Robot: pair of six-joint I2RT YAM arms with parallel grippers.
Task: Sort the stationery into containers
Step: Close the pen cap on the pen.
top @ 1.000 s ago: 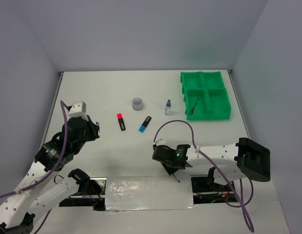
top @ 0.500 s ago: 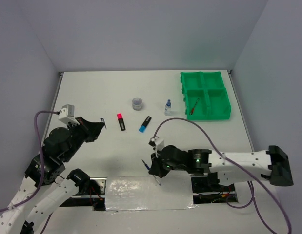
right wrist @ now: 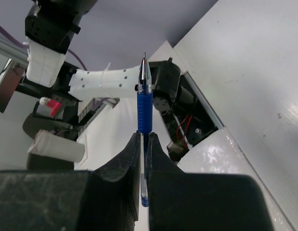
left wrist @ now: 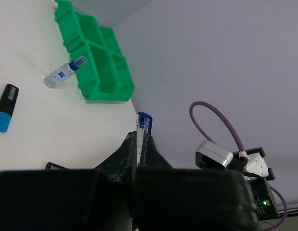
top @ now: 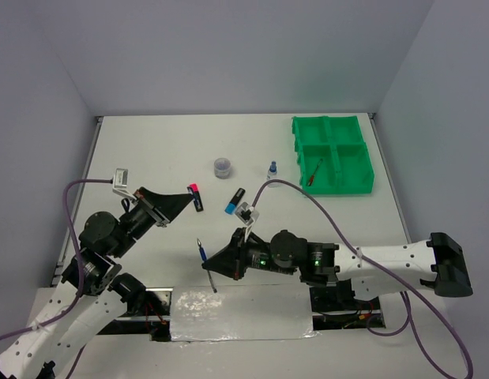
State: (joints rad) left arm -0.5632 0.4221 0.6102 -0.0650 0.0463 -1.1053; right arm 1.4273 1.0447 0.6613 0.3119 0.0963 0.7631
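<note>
My right gripper (top: 208, 267) (right wrist: 144, 136) is shut on the thin blue pen (top: 201, 249) (right wrist: 144, 110) and holds it off the table, left of centre. My left gripper (top: 187, 195) (left wrist: 138, 136) has its jaws together, by the pink highlighter (top: 200, 205). In the left wrist view a blue-capped pen end (left wrist: 143, 119) shows past its tips; the top view shows it at the tips too. The blue highlighter (top: 235, 201), grey tub (top: 222, 166) and bottle (top: 272, 174) lie mid-table. The red pen (top: 312, 174) lies in the green tray (top: 332, 120). The orange highlighter is out of view.
The tray (left wrist: 103, 91) sits at the back right corner against the right table edge. A shiny foil patch (top: 240, 312) lies at the near edge between the arm bases. Purple cables (top: 287, 196) loop above the right arm.
My right gripper has swung left across the near table, carrying the blue pen upward. My left gripper has reached right toward the pink highlighter and its jaws have stayed together.
</note>
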